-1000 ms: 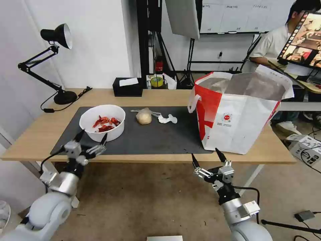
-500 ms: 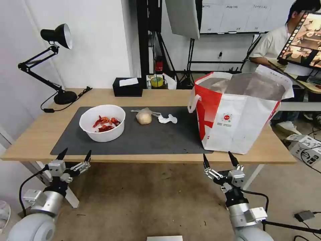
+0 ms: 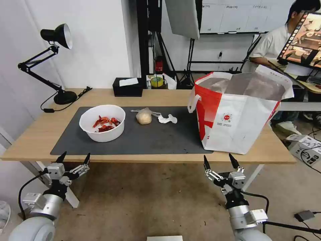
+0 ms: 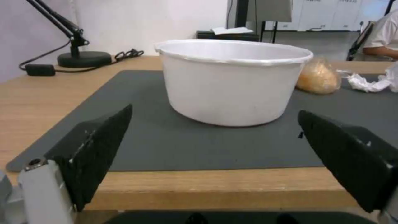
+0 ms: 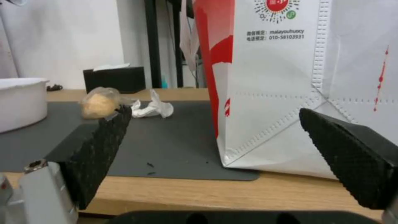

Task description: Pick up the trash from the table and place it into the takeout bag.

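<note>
A white round bowl of red crayfish shells (image 3: 102,122) (image 4: 232,81) sits on the left part of the dark mat (image 3: 140,139). A knotted clear bag with a beige lump (image 3: 144,116) (image 5: 99,105) and a crumpled white tissue (image 3: 167,118) (image 5: 153,107) lie behind mid-mat. The white-and-red takeout bag (image 3: 239,112) (image 5: 298,81) stands open at the table's right. My left gripper (image 3: 74,158) hangs open just in front of the table's front edge, facing the bowl. My right gripper (image 3: 219,162) is open just in front of the edge, near the bag's front corner.
A black desk lamp (image 3: 55,60) stands at the back left with its cord on the light-wood table (image 3: 33,134). A black tissue box (image 3: 127,87) sits at the back edge. Boxes and cables lie on the floor at the right.
The left arm has dropped and drawn back from the table's front edge. The left gripper moved away from the bowl. Nothing on the table has moved.
</note>
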Controlling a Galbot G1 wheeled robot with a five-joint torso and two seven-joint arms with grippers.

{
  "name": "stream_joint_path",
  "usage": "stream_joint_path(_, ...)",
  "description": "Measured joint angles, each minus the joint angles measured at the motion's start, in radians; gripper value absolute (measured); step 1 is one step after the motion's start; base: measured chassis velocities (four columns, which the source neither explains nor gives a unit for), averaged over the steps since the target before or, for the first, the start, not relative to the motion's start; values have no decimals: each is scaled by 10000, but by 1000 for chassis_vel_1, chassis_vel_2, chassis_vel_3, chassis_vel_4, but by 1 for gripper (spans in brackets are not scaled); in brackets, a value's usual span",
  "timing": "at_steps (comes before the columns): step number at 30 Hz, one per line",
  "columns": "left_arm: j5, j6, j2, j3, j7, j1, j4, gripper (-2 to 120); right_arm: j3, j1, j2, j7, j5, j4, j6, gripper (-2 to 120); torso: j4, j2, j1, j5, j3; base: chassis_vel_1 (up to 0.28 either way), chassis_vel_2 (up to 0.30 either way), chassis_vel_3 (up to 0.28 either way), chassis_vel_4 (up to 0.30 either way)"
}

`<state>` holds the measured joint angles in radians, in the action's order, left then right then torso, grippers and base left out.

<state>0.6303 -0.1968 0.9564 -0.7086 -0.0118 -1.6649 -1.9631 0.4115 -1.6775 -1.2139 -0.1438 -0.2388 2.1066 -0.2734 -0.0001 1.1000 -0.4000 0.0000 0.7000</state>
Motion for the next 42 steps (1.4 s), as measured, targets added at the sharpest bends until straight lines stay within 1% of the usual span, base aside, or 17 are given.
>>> stream_joint_path(5, 24, 5, 1, 33, 149, -2, 26, 100, -93, 117, 140, 35, 23, 78, 175, 100, 0, 0, 0, 0, 0, 0, 0, 0, 0)
stream_joint_path(8, 24, 4, 9, 41, 165, -22, 27, 100, -244, 374, 442, 36, -105, 275, 474, 100, -1, 0, 0, 0, 0, 0, 0, 0, 0)
stream_joint_path(10, 25, 0, 16, 6, 168, -79, -6, 100, -475, 816, 994, 4, -610, 484, 899, 100, -1, 0, 0, 0, 0, 0, 0, 0, 0)
stream_joint_path(14, 24, -4, 18, -61, 168, -132, -35, 100, -632, 1216, 1460, -56, -1109, 579, 1200, 100, 0, 0, 0, 1, 0, 0, 0, 0, 0)
stream_joint_path(15, 23, -9, 30, -163, 168, -215, -80, 100, -842, 1825, 2096, -143, -1722, 613, 1474, 100, 1, 0, 0, 0, 1, 0, 0, 0, 0)
stream_joint_path(17, 23, -9, 34, -189, 168, -243, -101, 100, -893, 1984, 2248, -165, -1880, 613, 1545, 100, 1, -1, 0, 2, 0, 0, 0, 0, 0)
stream_joint_path(19, 28, -10, 78, -267, 173, -358, -192, 100, -1297, 3091, 3234, -290, -2920, 614, 2046, 100, 1, 0, 0, 0, 1, 0, 0, 0, 0)
stream_joint_path(20, 28, -10, 106, -268, 178, -368, -215, 100, -1490, 3470, 3515, -329, -3257, 606, 2246, 100, 2, 0, -1, 0, 1, 0, 0, 0, 0)
stream_joint_path(24, 27, -1, 170, -264, 182, -368, -267, 100, -1867, 4147, 3886, -437, -3704, 520, 2576, 100, 0, 0, -1, 2, 1, 0, 0, 0, 0)
stream_joint_path(26, 18, 47, 248, -218, 183, -360, -313, 100, -2311, 4893, 4171, -543, -3997, 327, 3014, 100, 1, 0, -1, 1, 1, 0, 0, 0, 0)
stream_joint_path(28, 8, 68, 273, -203, 183, -360, -320, 100, -2458, 5133, 4241, -582, -4065, 249, 3167, 100, 0, -1, -1, 1, 2, 0, 0, 0, 0)
stream_joint_path(30, -21, 101, 332, -198, 182, -392, -326, 100, -3239, 6226, 4434, -855, -4303, -207, 3691, 100, 0, 0, -1, 0, 1, 0, 0, 0, 0)
stream_joint_path(32, -21, 104, 340, -203, 181, -406, -326, 100, -3390, 6422, 4446, -901, -4339, -310, 3733, 100, 0, -1, -1, 0, 2, 0, 0, 0, 0)
stream_joint_path(34, -20, 110, 344, -216, 181, -437, -326, 100, -3878, 7066, 4454, -1056, -4472, -634, 3821, 100, 1, -1, 0, 0, 1, 0, 0, 0, 0)
stream_joint_path(36, -18, 148, 335, -226, 181, -454, -332, 100, -4645, 7967, 4338, -1320, -4730, -1138, 4016, 100, 1, -1, -1, 0, 2, 0, 0, 0, 0)
stream_joint_path(37, -18, 148, 335, -226, 181, -454, -332, 100, -4645, 7967, 4338, -1320, -4730, -1138, 4016, 100, 1, -1, -1, 0, 2, 0, 0, 0, 0)
stream_joint_path(42, -4, 291, 283, -180, 182, -454, -380, 100, -5944, 9649, 3916, -2319, -5157, -1722, 4982, 100, 0, -1, -1, 0, 1, 0, 0, 0, 0)
